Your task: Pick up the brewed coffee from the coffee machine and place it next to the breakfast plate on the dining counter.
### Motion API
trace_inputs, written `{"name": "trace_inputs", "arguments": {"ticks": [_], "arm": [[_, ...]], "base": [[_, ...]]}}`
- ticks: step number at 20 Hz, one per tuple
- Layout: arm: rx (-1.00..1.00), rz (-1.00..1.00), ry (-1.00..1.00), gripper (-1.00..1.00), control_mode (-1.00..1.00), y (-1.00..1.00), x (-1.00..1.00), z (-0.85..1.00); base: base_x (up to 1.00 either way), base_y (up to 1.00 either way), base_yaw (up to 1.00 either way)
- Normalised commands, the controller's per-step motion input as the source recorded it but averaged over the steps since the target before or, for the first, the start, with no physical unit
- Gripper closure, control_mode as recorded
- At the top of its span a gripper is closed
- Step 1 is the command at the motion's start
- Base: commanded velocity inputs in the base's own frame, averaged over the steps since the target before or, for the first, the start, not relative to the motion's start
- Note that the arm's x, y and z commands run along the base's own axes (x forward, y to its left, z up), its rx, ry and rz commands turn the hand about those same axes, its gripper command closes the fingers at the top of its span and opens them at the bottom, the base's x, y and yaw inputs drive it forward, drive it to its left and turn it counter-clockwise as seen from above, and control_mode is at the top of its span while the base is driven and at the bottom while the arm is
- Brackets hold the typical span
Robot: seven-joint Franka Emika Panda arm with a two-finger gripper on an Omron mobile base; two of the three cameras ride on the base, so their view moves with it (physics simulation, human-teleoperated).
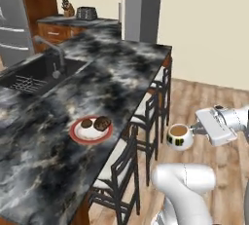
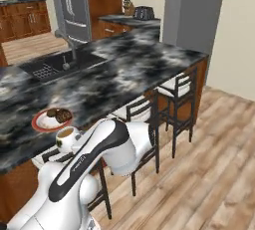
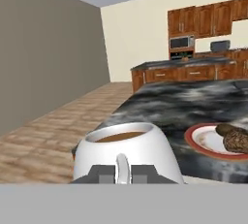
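At centre right of the left base view, the two-finger gripper [image 1: 193, 130] is clenched on the handle of the small white cup of brown coffee [image 1: 179, 137], upright off the edge of the dark marble dining counter [image 1: 116, 80]. The red-rimmed breakfast plate [image 1: 91, 130] lies leftward, so placement likely means carrying the cup left over the slab.

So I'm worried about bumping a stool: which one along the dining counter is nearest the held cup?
The stool closest to the camera, directly below the breakfast plate. The brewed coffee hangs off the counter edge beside it; the others stand farther along.
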Motion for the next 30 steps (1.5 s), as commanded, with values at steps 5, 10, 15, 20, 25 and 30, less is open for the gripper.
{"name": "trace_inputs", "arguments": {"ticks": [5, 10, 15, 20, 25, 30], "arm": [[0.0, 0.0, 0.0, 1.0, 1.0, 0.0, 0.0, 0.0], [0.0, 0.0, 0.0, 1.0, 1.0, 0.0, 0.0, 0.0], [0.0, 0.0, 0.0, 1.0, 1.0, 0.0, 0.0, 0.0], [0.0, 0.0, 0.0, 1.0, 1.0, 0.0, 0.0, 0.0], [0.0, 0.0, 0.0, 1.0, 1.0, 0.0, 0.0, 0.0], [0.0, 0.0, 0.0, 1.0, 1.0, 0.0, 0.0, 0.0]], "base": [[1.0, -0.16, 0.7], [1.0, -0.27, 0.65], [1.0, -0.33, 0.63], [1.0, -0.38, 0.63], [1.0, -0.47, 0.61], [1.0, -0.62, 0.54]]}}
